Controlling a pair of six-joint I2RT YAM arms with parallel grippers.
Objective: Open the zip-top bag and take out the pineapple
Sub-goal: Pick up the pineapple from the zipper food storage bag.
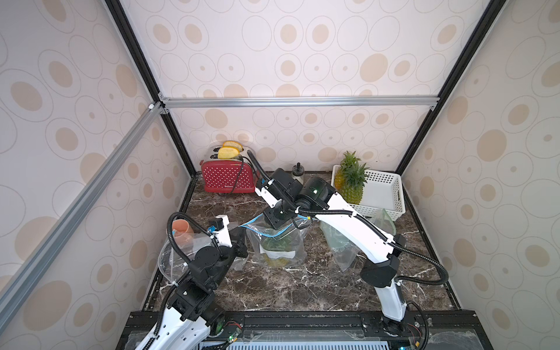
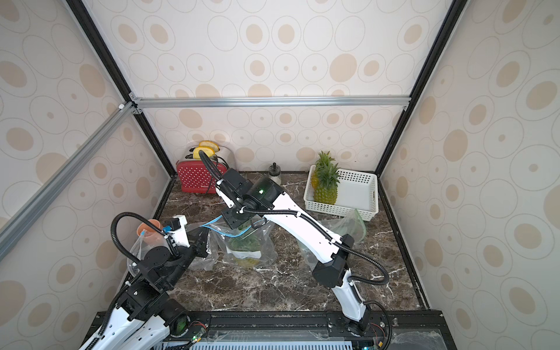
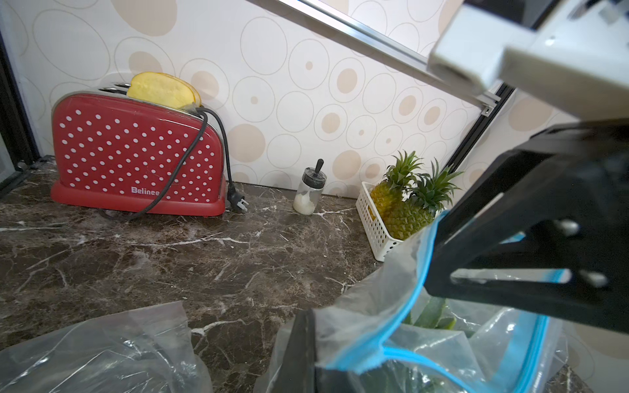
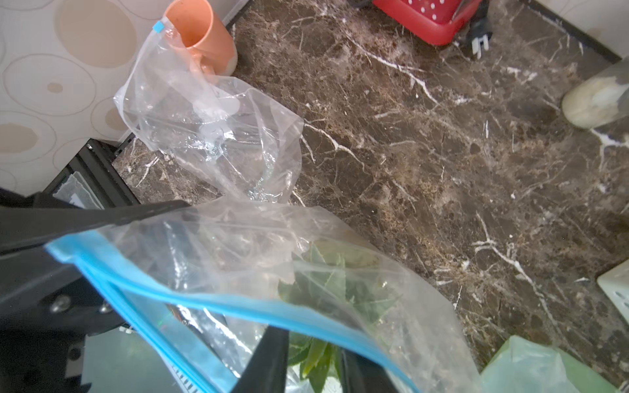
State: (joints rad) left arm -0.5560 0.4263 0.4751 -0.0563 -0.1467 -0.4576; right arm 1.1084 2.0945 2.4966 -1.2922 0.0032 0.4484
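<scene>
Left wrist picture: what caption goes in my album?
Red polka-dot toaster, jar and basket of pineapples behind the blue-zipped bag.

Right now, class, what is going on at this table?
Both arms are at the zip-top bag standing mid-table, its blue zip parted. The right gripper has its jaws apart around the rim; the left gripper is beside the bag. The pineapple is inside, not yet taken out.

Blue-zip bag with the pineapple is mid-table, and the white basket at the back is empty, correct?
Not quite: the white basket is not empty; it holds pineapples, as both top views show. The blue-zip bag is mid-table, as you say.
</scene>
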